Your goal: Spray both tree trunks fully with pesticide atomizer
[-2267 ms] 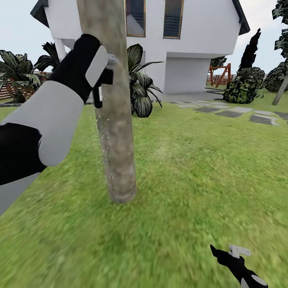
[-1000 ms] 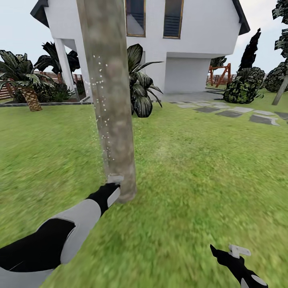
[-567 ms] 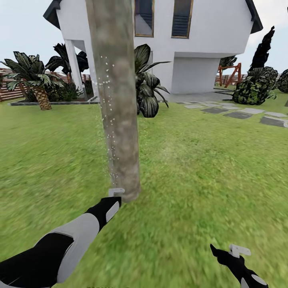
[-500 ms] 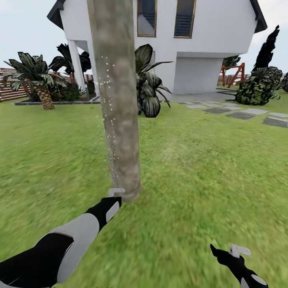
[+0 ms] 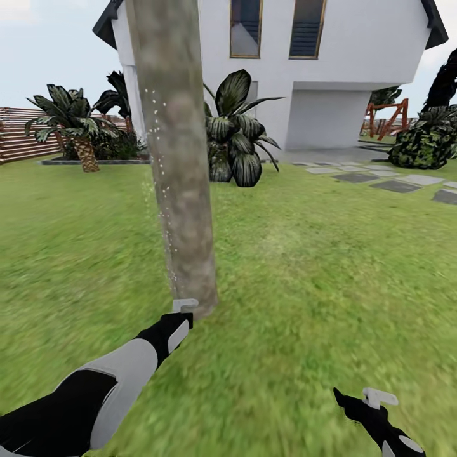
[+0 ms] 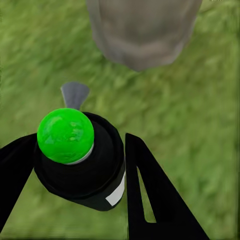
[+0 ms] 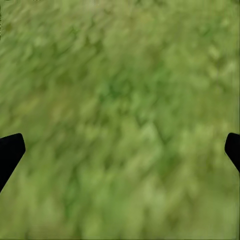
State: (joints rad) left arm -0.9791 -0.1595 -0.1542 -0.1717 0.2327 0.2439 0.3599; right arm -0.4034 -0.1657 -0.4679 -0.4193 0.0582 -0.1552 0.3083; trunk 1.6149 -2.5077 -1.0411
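A thick grey-brown mottled tree trunk (image 5: pixel 178 178) rises from the lawn just ahead, with white spray specks along its left side. My left gripper (image 5: pixel 181 313) sits low at the trunk's base, shut on the pesticide atomizer (image 6: pixel 80 165). The atomizer is a small black body with a bright green spot on top and a grey nozzle (image 6: pixel 75 94) that points at the trunk's foot (image 6: pixel 145 30). My right gripper (image 5: pixel 363 401) hangs low at the right over grass. It is open, its black fingertips (image 7: pixel 10 150) wide apart with nothing between them.
A white house (image 5: pixel 355 76) stands behind the tree, with a broad-leaved plant (image 5: pixel 235 136) at its wall. Palm-like plants (image 5: pixel 73 124) and a slat fence (image 5: pixel 19 136) are at the left. Stepping stones (image 5: pixel 387 184), a dark bush (image 5: pixel 428 139) and a wooden playset (image 5: pixel 384 117) are at the right.
The left arm came down from high on the trunk to its base, still holding the atomizer. Since then the camera has turned left and the scene has slid right. The right arm is unmoved.
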